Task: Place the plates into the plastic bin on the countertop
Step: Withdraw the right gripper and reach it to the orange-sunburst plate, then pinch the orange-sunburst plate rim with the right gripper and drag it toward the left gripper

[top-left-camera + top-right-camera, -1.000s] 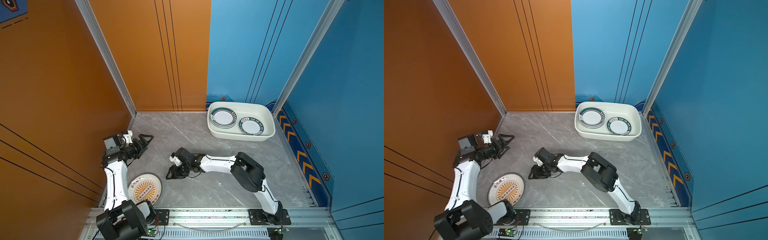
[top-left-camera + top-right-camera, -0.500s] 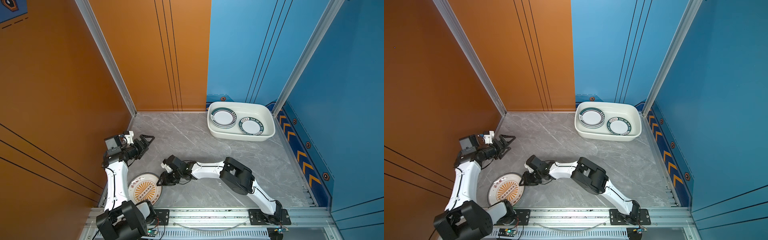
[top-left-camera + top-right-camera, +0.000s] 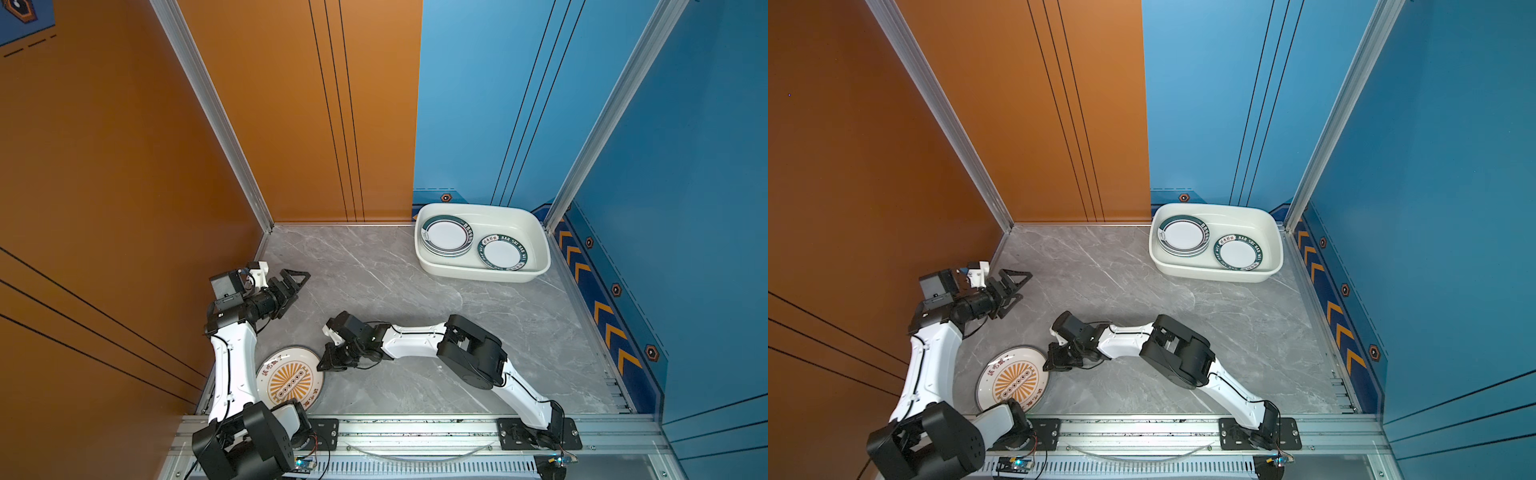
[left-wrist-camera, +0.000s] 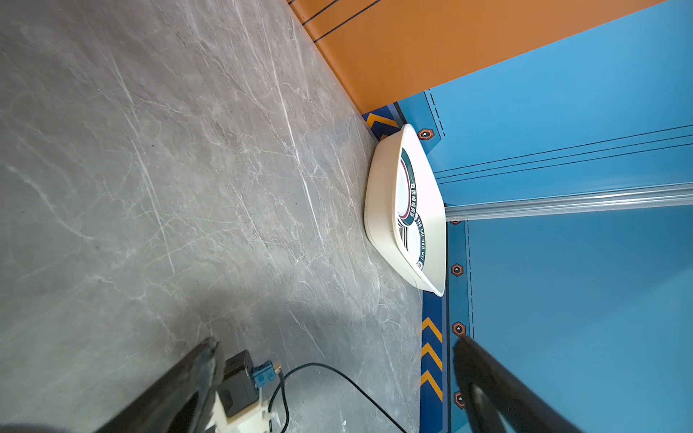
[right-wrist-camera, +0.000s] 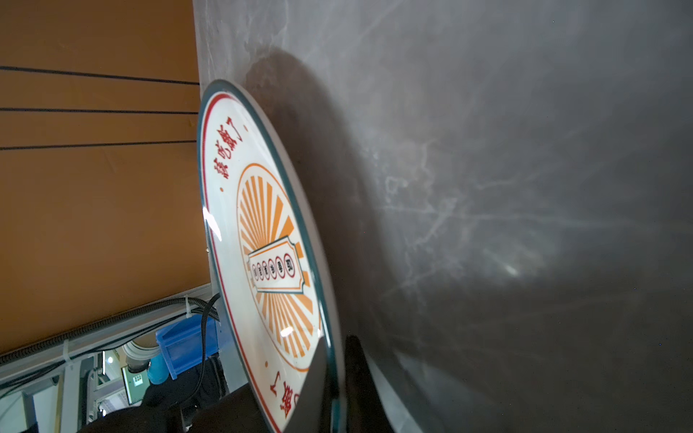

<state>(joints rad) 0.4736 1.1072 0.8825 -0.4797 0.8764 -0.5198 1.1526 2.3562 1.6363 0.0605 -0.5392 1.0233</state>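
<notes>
Round white plate (image 5: 270,232), orange sunburst, red characters, on grey marble countertop (image 3: 415,291): rim nipped between the closed fingers of my right gripper (image 5: 337,348). My left gripper (image 3: 297,280): spread wide, empty.

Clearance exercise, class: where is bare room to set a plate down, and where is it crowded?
Bare: countertop between the plastic bin and the left gripper. Bin floor nearly filled by the plate stack and single plate. Crowded: where the right gripper grips the sunburst plate.
</notes>
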